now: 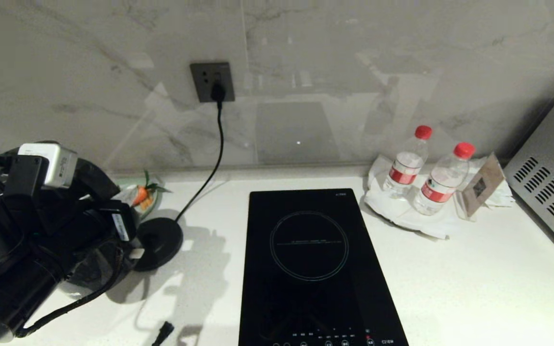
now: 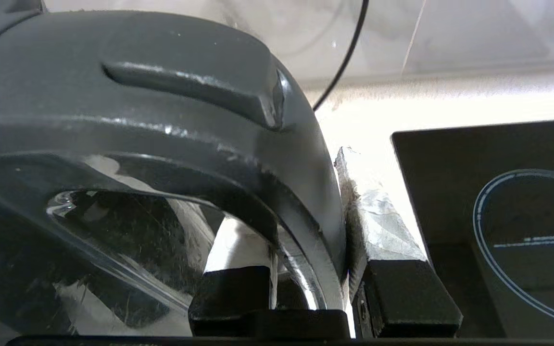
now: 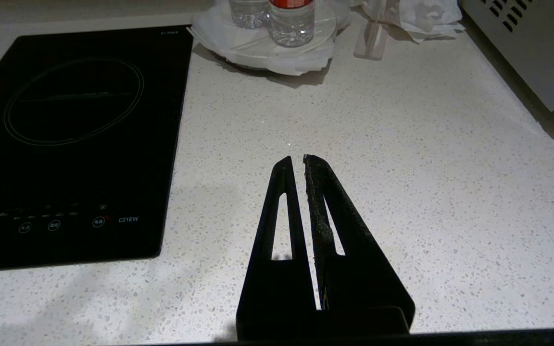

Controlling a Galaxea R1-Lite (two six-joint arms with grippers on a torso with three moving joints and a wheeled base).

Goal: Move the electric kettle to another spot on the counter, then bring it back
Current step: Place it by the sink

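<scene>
The electric kettle (image 1: 95, 266) is glossy black and mostly hidden under my left arm at the left of the counter (image 1: 474, 288). It is just left of its round base disc (image 1: 159, 240), not on it. Whether it rests on the counter I cannot tell. In the left wrist view my left gripper (image 2: 306, 230) is shut on the kettle's big loop handle (image 2: 161, 96), with one pale pad (image 2: 238, 245) inside the loop and the other finger (image 2: 383, 226) outside it. My right gripper (image 3: 297, 158) hangs shut and holds nothing above bare counter, to the right of the hob.
A black induction hob (image 1: 310, 269) lies mid-counter. The base disc's cord runs up to a wall socket (image 1: 212, 81). Two water bottles (image 1: 409, 161) stand on white paper at the back right, beside a silver appliance (image 1: 551, 178). A small dish (image 1: 144, 194) sits behind the disc.
</scene>
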